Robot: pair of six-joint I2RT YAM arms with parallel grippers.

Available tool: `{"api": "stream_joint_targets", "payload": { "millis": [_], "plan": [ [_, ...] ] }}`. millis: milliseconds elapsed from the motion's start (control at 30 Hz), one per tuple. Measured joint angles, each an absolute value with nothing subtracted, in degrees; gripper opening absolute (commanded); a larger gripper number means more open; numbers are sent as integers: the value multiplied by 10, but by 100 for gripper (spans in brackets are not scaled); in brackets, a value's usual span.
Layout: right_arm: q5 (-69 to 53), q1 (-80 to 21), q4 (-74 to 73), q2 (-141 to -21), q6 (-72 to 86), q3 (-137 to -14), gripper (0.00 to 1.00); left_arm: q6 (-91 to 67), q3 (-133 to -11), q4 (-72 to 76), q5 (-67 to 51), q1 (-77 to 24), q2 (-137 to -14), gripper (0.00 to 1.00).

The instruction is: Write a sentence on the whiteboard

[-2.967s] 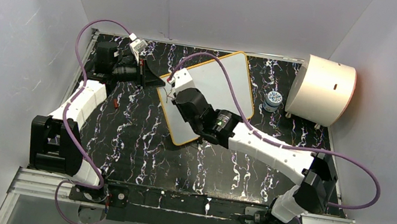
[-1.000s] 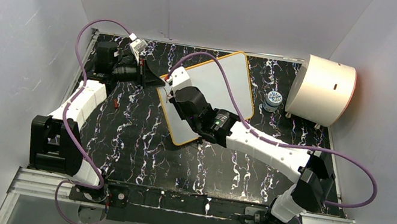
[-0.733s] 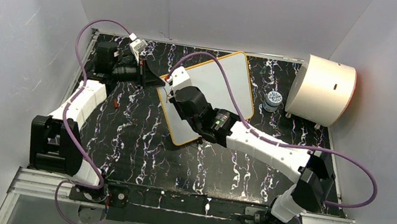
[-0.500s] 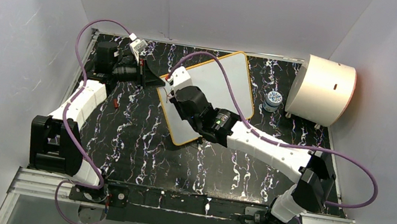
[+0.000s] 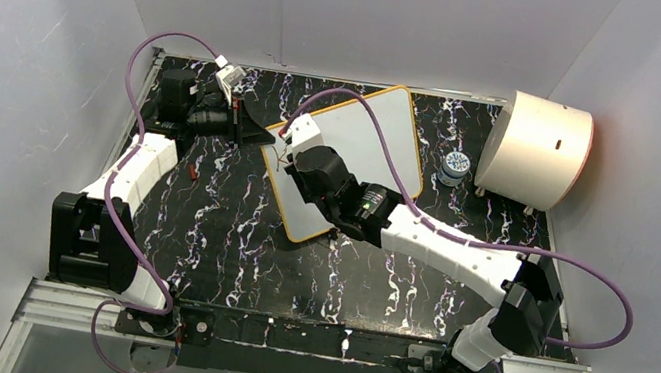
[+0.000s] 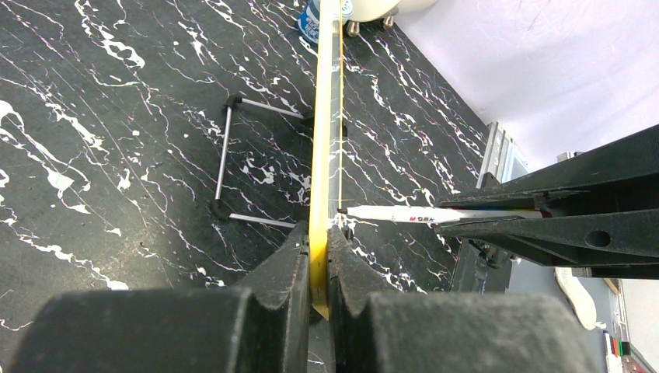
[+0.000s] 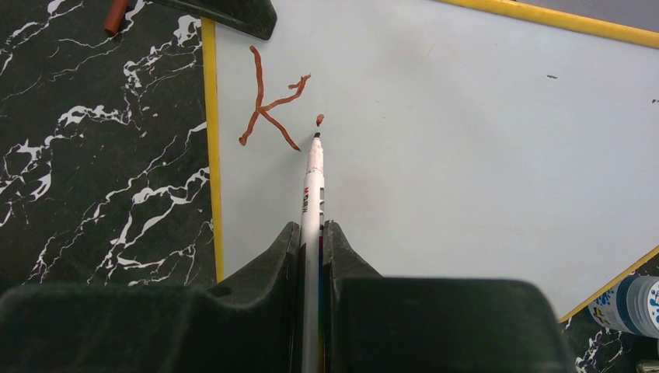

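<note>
Robot is writing on a whiteboard (image 5: 370, 137) atop a marbled mat (image 5: 228, 230).
Left gripper (image 6: 319, 242) is clamping its yellow rim; right gripper (image 7: 311, 229) is pinching a marker (image 7: 312, 183) beside the sentence (image 7: 268, 109), just a red K and a short red mark.

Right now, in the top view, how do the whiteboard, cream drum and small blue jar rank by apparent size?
1. Whiteboard, partly hidden by the right arm.
2. Cream drum, close behind; being taller, perhaps nearer the camera.
3. Blue jar, clearly smallest.
</note>
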State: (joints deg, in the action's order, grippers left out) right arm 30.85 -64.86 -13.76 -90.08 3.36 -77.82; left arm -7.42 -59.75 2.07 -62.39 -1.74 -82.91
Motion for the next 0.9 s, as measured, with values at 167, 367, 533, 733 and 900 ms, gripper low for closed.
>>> {"api": "stream_joint_targets", "payload": {
  "millis": [167,367,533,733,900],
  "plan": [
    [308,-649,-137,-901,35,-778,0,-74,-597,21,-624,-17,-829,0],
    [309,-649,-136,-901,35,-778,0,-74,-597,21,-624,-17,-829,0],
    [309,-649,-135,-901,35,-778,0,-74,-597,21,-624,-17,-829,0],
    [309,-649,-138,-906,35,-778,0,-74,-597,21,-624,-17,-829,0],
    [308,-649,-149,-908,37,-779,0,-74,-597,21,-624,-17,-829,0]
  ]
}}
